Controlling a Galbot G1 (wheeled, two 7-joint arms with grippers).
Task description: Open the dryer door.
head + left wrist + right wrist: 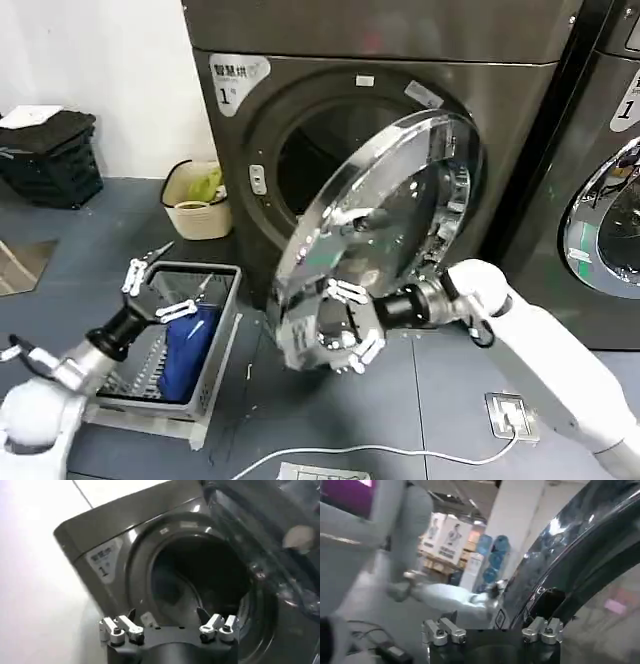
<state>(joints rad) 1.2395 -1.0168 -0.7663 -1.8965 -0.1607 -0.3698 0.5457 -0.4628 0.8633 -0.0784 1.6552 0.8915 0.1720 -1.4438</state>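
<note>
The dryer door (pixel 390 200), a chrome ring round dark glass, stands swung partly out from the grey dryer (pixel 500 110). The dark drum opening (pixel 320 150) shows behind it. My right gripper (pixel 345 325) is open at the door's lower edge, its fingers spread against the chrome rim and holding nothing. In the right wrist view the gripper (pixel 492 620) sits close beside the door's dark curved surface (pixel 580 555). My left gripper (pixel 160 290) hangs open and empty above the basket at the lower left. The left wrist view has this gripper (pixel 167 615) facing the drum opening (pixel 200 580).
A grey basket (pixel 215 270) with a blue cloth (pixel 190 340) sits on the floor left of the dryer. Behind the basket are a beige bucket (pixel 200 205) and, further left, a black crate (pixel 50 155). A second machine (pixel 610 210) stands at the right. A socket (pixel 510 415) and cable lie on the floor.
</note>
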